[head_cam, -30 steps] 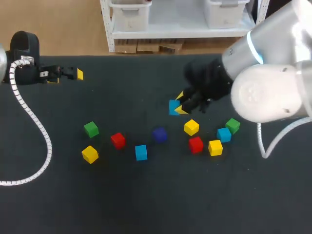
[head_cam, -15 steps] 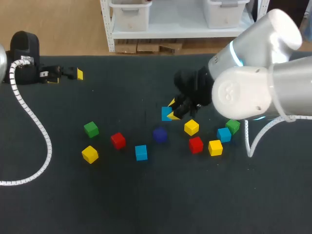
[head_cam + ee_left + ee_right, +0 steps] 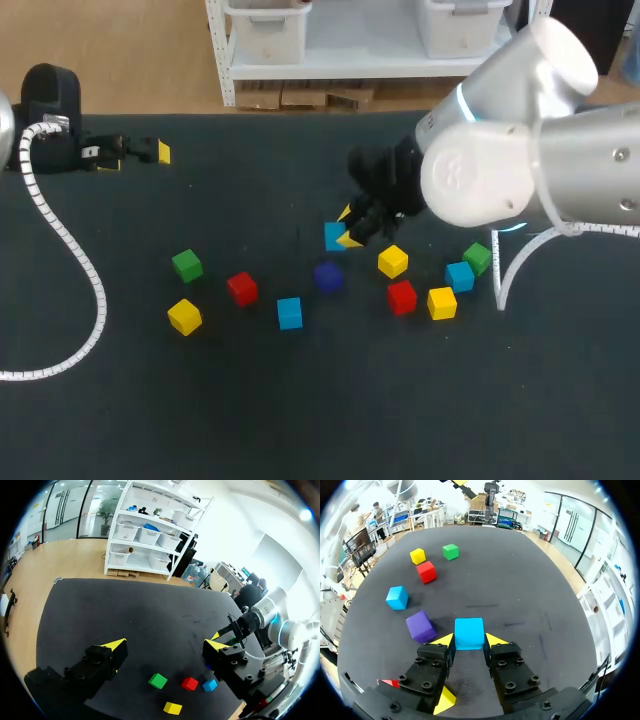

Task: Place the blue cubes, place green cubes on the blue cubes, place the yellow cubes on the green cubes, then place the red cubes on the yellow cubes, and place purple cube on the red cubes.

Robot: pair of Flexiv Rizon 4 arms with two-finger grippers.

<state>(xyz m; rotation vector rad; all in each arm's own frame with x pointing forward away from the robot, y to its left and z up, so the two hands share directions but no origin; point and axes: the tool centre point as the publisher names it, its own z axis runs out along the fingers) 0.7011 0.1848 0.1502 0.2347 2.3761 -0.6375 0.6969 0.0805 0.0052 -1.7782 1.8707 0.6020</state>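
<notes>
My right gripper (image 3: 345, 228) (image 3: 469, 640) is shut on a blue cube (image 3: 334, 236) (image 3: 469, 633), with one yellow tip on either side of it, over the black table (image 3: 300, 400) just behind the purple cube (image 3: 327, 276) (image 3: 421, 626). Loose on the table lie a second blue cube (image 3: 289, 312), a third blue cube (image 3: 459, 276), green cubes (image 3: 186, 265) (image 3: 477, 258), red cubes (image 3: 241, 288) (image 3: 401, 296) and yellow cubes (image 3: 184, 316) (image 3: 392, 261) (image 3: 441, 302). At the table's far left, my left gripper (image 3: 150, 152) (image 3: 165, 645) stands open and holds nothing.
The cubes lie in a loose row across the middle of the table. In the left wrist view a green cube (image 3: 158, 681), a red cube (image 3: 189, 683), a blue cube (image 3: 210, 685) and a yellow cube (image 3: 172, 708) lie ahead of the open fingers. My left arm's white cable (image 3: 70, 250) runs down the left side.
My right arm has carried the blue cube leftward and a little toward the front, closer to the purple cube. The left arm and the loose cubes have not moved.
</notes>
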